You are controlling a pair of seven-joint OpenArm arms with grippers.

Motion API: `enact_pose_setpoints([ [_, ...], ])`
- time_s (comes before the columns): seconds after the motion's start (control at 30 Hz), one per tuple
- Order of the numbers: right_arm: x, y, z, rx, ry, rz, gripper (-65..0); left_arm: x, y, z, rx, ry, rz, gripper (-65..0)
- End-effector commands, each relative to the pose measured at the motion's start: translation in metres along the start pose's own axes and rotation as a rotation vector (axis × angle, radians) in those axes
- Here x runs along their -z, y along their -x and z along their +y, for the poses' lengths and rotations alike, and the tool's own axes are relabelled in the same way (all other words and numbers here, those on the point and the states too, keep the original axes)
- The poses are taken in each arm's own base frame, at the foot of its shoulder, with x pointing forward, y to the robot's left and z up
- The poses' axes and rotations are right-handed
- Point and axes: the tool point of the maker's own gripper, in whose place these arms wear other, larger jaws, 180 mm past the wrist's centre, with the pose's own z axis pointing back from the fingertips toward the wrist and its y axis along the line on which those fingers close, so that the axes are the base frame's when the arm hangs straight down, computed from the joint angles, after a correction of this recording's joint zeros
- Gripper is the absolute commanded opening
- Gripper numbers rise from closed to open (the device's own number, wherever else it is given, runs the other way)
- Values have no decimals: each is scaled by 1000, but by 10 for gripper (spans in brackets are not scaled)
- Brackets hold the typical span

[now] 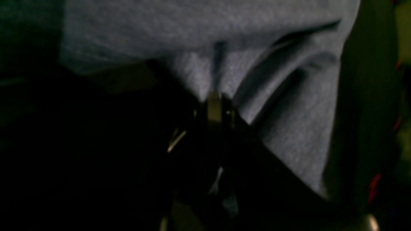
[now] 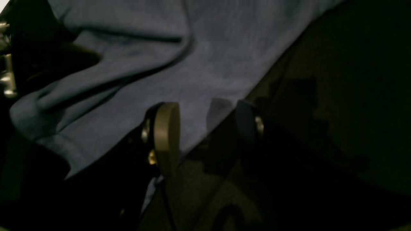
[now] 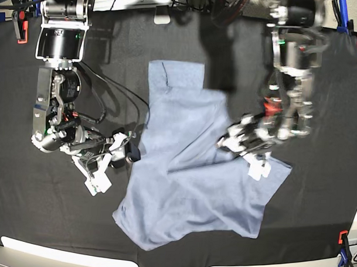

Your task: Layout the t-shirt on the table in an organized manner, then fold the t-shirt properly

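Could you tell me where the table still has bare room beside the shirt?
Bare black table lies right of the t-shirt toward the clamp, and below the right gripper at lower left. The middle is crowded: left gripper pinches fabric there.

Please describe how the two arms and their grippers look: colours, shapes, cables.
Both arms are silver-grey metal and black segments. The right arm has a large black cylindrical joint, looping black cables and white parts near its gripper. The left arm shows red wiring. The right gripper has rounded fingers with olive-tan pads; the left gripper has black fingers with brass-coloured screws.
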Motion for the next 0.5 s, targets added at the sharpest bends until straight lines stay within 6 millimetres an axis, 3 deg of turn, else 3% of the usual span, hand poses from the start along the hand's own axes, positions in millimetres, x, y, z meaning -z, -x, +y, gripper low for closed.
enact_pose_setpoints([
  [0.0,-7,-27,-3,-27,2,-78,-387,-14,-13,12,23,-34,-40,-650],
  [0.13,-6,-27,-3,-26,1,-78,-387,-73,-15,72,-7,-244,-160,-650],
  [0.2,-7,-27,-2,-25,-1,-81,-387,-105,-11,91,-40,-305,-219,-650],
  [0.33,-6,-28,-1,-22,-7,-86,-387,-149,3,109,-96,-356,-319,-650],
  [0.47,-5,-35,16,11,-87,-122,-387,-160,11,114,-102,-378,-355,-650],
])
